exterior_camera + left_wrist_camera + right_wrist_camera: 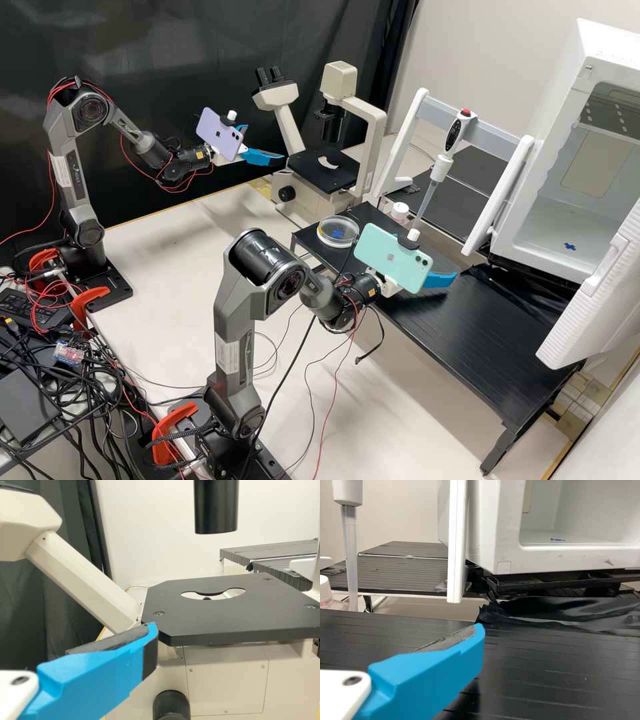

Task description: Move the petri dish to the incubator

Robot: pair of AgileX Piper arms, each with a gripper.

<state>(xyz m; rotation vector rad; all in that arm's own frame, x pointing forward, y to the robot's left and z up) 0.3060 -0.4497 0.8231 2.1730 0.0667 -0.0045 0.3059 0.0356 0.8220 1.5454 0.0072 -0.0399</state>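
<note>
On the left of the high view, room to move is the pale bench top [153, 240] between the left arm [70, 180] and the microscope [363, 127]; the stage's [310, 170] near edge sits close to the left gripper [267, 143], contact can't be told. Next, the black platform [467, 347] has its left corner by the microscope, its front edge running down to the lower right, and a dark stretch of top between the right gripper [440, 280] and the incubator [527, 227]. Left end effector: fingers spread wide, inner pad [105, 644] bare. Right one: also apart, inner pad [447, 641] bare, over the platform, tip well short of the incubator. Petri dish [337, 231] is flat on the platform near its left corner, just beyond the teal phone [392, 259] on the right arm [247, 320]; it's round, clear, with a blue mark [338, 234] at its middle. Surface and room: tangled cables [67, 393] far left, dark curtain [180, 67] behind the left arm, then microscope, a small white-capped bottle [399, 212], a pipette [441, 163] upright on a white-framed stand [408, 133], and last the incubator, front open, blue mark [570, 247] on its floor, white door [600, 300] swung out at right over the platform's end.
</note>
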